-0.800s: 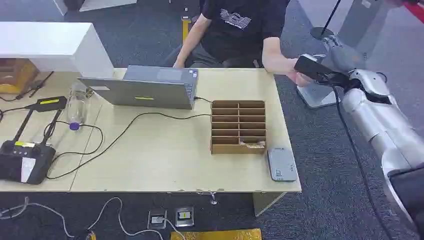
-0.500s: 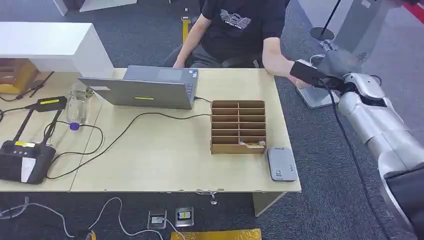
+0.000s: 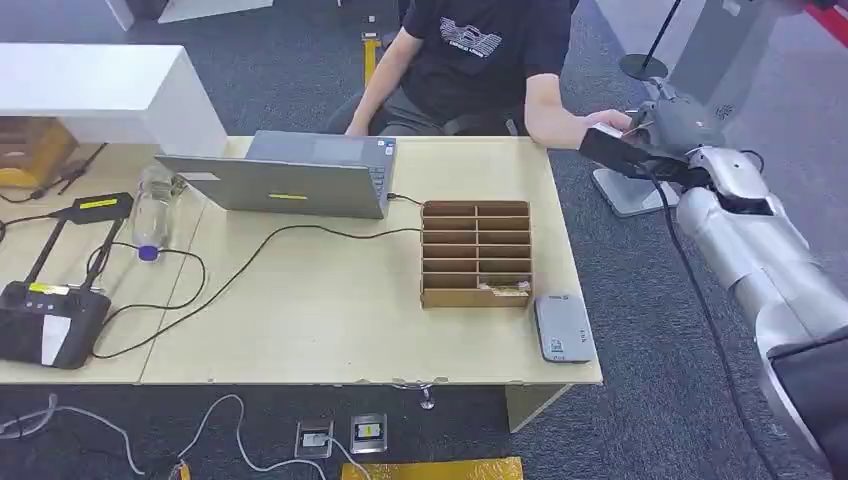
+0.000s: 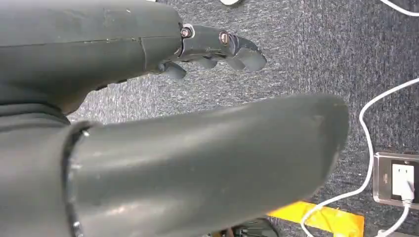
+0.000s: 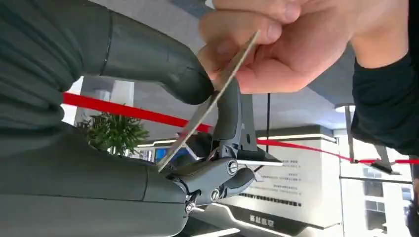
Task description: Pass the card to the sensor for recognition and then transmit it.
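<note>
Thin card (image 5: 212, 103) sits pinched in the right robot hand (image 3: 668, 122) past the tabletop's (image 3: 350, 310) far right corner, shared with a person's hand (image 5: 291, 44), so hold firm until release.

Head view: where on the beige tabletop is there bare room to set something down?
Bare: the wide patch between the black cable, the brown slotted wooden organiser and the table's front edge. Crowded: the left end, around the clear plastic bottle and black controller.
</note>
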Controlling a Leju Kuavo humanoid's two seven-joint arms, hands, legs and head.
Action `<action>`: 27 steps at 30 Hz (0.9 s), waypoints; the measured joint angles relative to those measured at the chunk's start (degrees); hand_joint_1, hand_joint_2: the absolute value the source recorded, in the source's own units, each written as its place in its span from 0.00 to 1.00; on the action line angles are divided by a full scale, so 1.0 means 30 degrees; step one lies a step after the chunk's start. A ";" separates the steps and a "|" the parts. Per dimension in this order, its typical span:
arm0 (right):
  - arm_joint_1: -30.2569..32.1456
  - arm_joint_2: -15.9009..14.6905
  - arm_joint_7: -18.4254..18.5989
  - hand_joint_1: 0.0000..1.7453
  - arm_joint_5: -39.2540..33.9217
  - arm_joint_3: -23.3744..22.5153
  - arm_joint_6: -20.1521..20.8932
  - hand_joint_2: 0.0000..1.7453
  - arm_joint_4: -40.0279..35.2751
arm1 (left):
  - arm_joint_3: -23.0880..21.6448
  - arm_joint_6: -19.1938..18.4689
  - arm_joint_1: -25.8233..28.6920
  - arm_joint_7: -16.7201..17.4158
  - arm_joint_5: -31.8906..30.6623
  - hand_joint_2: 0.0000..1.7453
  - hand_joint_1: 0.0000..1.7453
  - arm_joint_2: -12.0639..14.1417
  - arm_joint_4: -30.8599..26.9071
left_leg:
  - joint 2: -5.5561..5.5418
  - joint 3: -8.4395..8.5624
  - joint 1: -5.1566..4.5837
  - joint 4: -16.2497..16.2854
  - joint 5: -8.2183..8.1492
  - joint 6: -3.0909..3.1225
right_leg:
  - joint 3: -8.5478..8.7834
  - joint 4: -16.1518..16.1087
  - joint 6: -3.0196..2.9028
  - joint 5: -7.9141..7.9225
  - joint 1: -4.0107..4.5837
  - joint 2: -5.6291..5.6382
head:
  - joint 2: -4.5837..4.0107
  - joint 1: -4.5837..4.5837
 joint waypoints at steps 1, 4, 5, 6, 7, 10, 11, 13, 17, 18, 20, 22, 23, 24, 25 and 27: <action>0.0019 -0.0023 0.0000 1.00 0.0112 0.0000 -0.0023 1.00 0.0000 | 0.0000 -0.0044 -0.0011 0.0022 -0.0037 0.00 0.00 0.0015 0.0000 | 0.0001 0.0000 0.0000 0.0000 0.0000 0.0000 | 0.0001 0.0000 0.0000 0.0000 0.0000 0.0002 | 0.0000 0.0000; 0.0155 -0.0169 0.0131 1.00 0.0374 -0.0007 -0.0037 1.00 0.0000 | 0.0000 -0.0088 -0.0032 0.0081 -0.0066 0.00 0.00 0.0066 0.0000 | 0.0004 0.0002 -0.0001 0.0000 0.0000 0.0000 | 0.0001 -0.0001 0.0000 0.0000 -0.0001 0.0006 | 0.0000 -0.0007; 0.0219 -0.0220 0.0161 1.00 0.0425 -0.0015 -0.0037 1.00 0.0000 | 0.0000 -0.0073 -0.0031 0.0081 -0.0059 0.00 0.00 0.0073 0.0000 | 0.0004 0.0001 0.0000 0.0000 0.0000 -0.0001 | 0.0002 -0.0002 0.0000 0.0000 0.0000 0.0006 | 0.0000 0.0007; 0.0299 -0.0286 0.0190 1.00 0.0432 -0.0029 -0.0037 1.00 -0.0007 | 0.0000 -0.0029 -0.0027 0.0081 -0.0059 0.00 0.00 0.0081 0.0000 | 0.0004 0.0003 0.0000 0.0001 -0.0001 -0.0001 | 0.0001 -0.0002 0.0000 0.0000 0.0000 0.0006 | 0.0000 0.0000; 0.0424 -0.0359 0.0270 1.00 0.0418 -0.0059 -0.0037 1.00 -0.0029 | 0.0000 0.0007 -0.0024 0.0081 -0.0037 0.00 0.00 0.0081 0.0000 | 0.0004 0.0001 0.0000 0.0000 -0.0002 -0.0001 | 0.0004 -0.0002 0.0000 0.0000 0.0000 0.0004 | 0.0000 0.0000; 0.1027 -0.0692 0.0379 1.00 0.0018 -0.0371 -0.0103 1.00 -0.0429 | 0.0000 0.0152 0.0067 0.0081 0.0138 0.00 0.00 0.0095 0.0000 | 0.0003 -0.0002 0.0000 0.0000 -0.0007 -0.0007 | 0.0004 -0.0003 0.0000 0.0000 0.0000 0.0004 | 0.0000 0.0001; 0.1293 -0.0824 0.0416 1.00 -0.0165 -0.0414 -0.0132 1.00 -0.0640 | 0.0000 0.0211 0.0126 0.0081 0.0174 0.00 0.00 0.0103 0.0000 | 0.0005 0.0005 0.0001 0.0000 -0.0009 -0.0008 | 0.0004 -0.0005 0.0000 -0.0001 0.0001 0.0010 | 0.0000 -0.0007; 0.2136 -0.1153 0.0678 1.00 -0.0516 -0.0649 -0.0147 1.00 -0.1218 | 0.0000 0.0255 0.0307 0.0044 0.0364 0.00 0.00 0.0110 0.0000 | 0.0001 0.0005 0.0003 0.0000 -0.0011 -0.0007 | 0.0012 -0.0018 0.0000 -0.0002 0.0002 0.0002 | 0.0000 0.0007; 0.4253 -0.1991 0.1589 1.00 -0.0835 -0.0911 -0.0154 1.00 -0.3018 | 0.0000 0.0459 0.0770 -0.0189 0.0626 0.00 0.00 0.0139 0.0000 | 0.0002 -0.0004 0.0008 -0.0001 -0.0030 -0.0021 | 0.0010 -0.0026 0.0000 -0.0004 0.0007 0.0007 | 0.0000 0.0000; 0.4698 -0.2180 0.1757 1.00 -0.0777 -0.0933 -0.0161 1.00 -0.3441 | 0.0007 0.0495 0.0828 -0.0196 0.0641 0.00 0.00 0.0153 0.0000 | 0.0003 -0.0004 0.0008 -0.0001 -0.0031 -0.0019 | 0.0010 -0.0026 -0.0001 -0.0004 0.0007 0.0009 | 0.0000 0.0007; 0.5565 -0.2479 0.2011 1.00 -0.0748 -0.0947 -0.0147 1.00 -0.4220 | 0.0000 0.0590 0.0936 -0.0211 0.0721 0.00 0.00 0.0161 0.0000 | 0.0003 -0.0004 0.0008 -0.0002 -0.0033 -0.0019 | 0.0012 -0.0028 -0.0001 -0.0004 0.0007 0.0009 | 0.0000 0.0000; 0.6215 -0.2676 0.2201 1.00 -0.0814 -0.0947 -0.0110 1.00 -0.4883 | 0.0000 0.0619 0.1016 -0.0240 0.0743 0.00 0.00 0.0168 0.0000 | 0.0004 -0.0002 0.0008 -0.0002 -0.0033 -0.0019 | 0.0010 -0.0027 -0.0001 -0.0004 0.0007 0.0018 | 0.0000 0.0000; 0.6488 -0.2778 0.2273 1.00 -0.0865 -0.0947 -0.0081 1.00 -0.5225 | 0.0000 0.0626 0.1036 -0.0269 0.0750 0.00 0.00 0.0175 0.0000 | 0.0005 -0.0002 0.0008 -0.0002 -0.0033 -0.0019 | 0.0010 -0.0027 -0.0001 -0.0004 0.0007 0.0018 | 0.0000 0.0000; 0.6775 -0.2901 0.2397 1.00 -0.1031 -0.0947 -0.0001 1.00 -0.5630 | 0.0000 0.0641 0.1050 -0.0312 0.0772 0.00 0.00 0.0197 0.0000 | 0.0006 -0.0001 0.0008 -0.0002 -0.0033 -0.0019 | 0.0012 -0.0026 -0.0001 -0.0004 0.0008 0.0017 | 0.0000 0.0000; 0.7043 -0.3003 0.2558 1.00 -0.1303 -0.0947 0.0087 1.00 -0.6020 | 0.0000 0.0656 0.1072 -0.0371 0.0816 0.00 0.00 0.0204 0.0000 | 0.0004 0.0001 0.0011 -0.0003 -0.0033 -0.0019 | 0.0014 -0.0027 -0.0001 -0.0004 0.0009 0.0014 | 0.0000 0.0000; 0.7615 -0.3185 0.2928 1.00 -0.1732 -0.0940 0.0181 1.00 -0.6880 | 0.0007 0.0677 0.1120 -0.0487 0.0874 0.00 0.00 0.0204 0.0000 | 0.0006 0.0001 0.0013 -0.0003 -0.0032 -0.0019 | 0.0015 -0.0025 -0.0001 -0.0004 0.0012 0.0018 | 0.0000 0.0000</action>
